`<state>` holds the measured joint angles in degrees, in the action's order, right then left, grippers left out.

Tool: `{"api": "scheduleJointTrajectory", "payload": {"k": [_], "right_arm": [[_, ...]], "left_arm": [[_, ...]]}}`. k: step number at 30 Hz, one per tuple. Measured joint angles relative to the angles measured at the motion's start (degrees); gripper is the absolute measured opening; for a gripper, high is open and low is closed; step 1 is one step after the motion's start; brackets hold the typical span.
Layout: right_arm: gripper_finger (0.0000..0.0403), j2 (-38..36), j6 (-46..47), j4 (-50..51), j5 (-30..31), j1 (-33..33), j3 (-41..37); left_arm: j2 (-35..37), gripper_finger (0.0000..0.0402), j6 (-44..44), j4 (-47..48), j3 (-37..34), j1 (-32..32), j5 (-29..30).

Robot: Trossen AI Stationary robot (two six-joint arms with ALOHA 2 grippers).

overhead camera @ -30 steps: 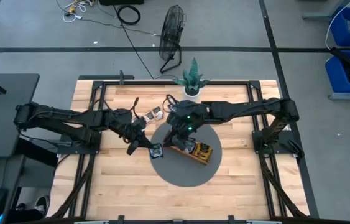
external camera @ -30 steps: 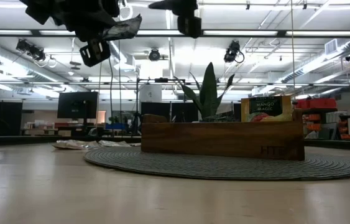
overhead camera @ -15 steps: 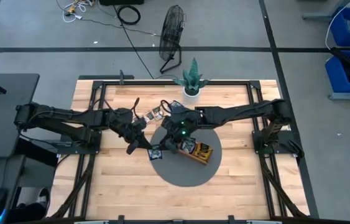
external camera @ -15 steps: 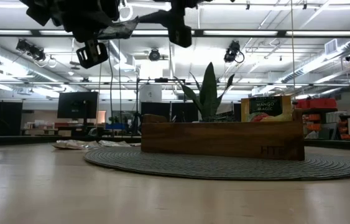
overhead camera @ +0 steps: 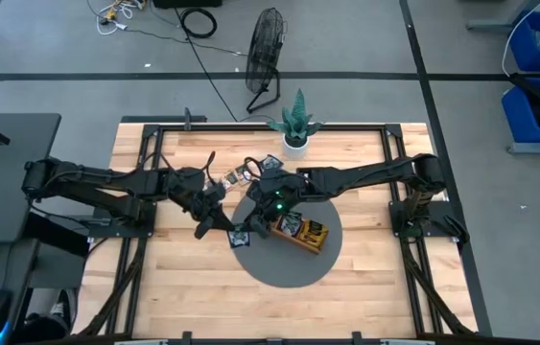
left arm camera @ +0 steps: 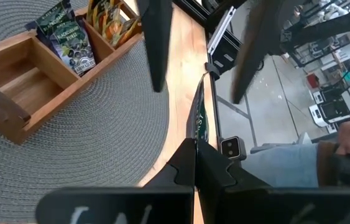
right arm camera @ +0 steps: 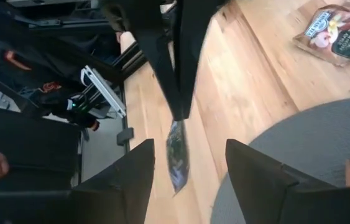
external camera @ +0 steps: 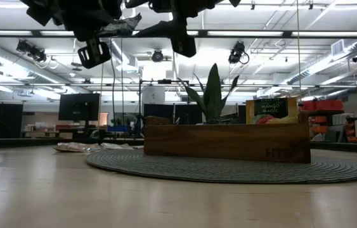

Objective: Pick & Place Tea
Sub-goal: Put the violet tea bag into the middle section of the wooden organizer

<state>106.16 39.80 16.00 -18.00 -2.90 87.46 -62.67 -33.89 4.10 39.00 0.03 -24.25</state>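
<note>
Above the mat's edge, the right gripper (overhead camera: 250, 228), now spread, has neared the left gripper's (overhead camera: 222, 221) clamped sachet (overhead camera: 240, 236).

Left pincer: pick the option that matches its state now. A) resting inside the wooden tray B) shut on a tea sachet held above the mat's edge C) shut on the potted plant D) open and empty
B: the left pincer is shut on a sachet seen edge-on, above the mat edge, with the right pincer open just before it.
</note>
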Motion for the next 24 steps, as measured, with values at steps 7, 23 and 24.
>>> {"api": "scheduleJointTrajectory", "payload": {"k": [7,23,24], "right_arm": [[0.0149,0.03,0.25,-0.08,-0.02,0.12,0.0],[0.0004,-0.13,1.6,-0.11,-3.11,0.35,0.0],[0.0003,-0.36,1.5,0.39,-2.97,0.35,0.0]], "left_arm": [[0.0,0.0002,0.0,0.0,0.0,0.02,-0.02],[0.02,0.0026,3.09,-0.59,0.0,-0.22,5.44],[0.02,0.0036,4.27,-0.54,0.0,-0.22,5.44]]}}
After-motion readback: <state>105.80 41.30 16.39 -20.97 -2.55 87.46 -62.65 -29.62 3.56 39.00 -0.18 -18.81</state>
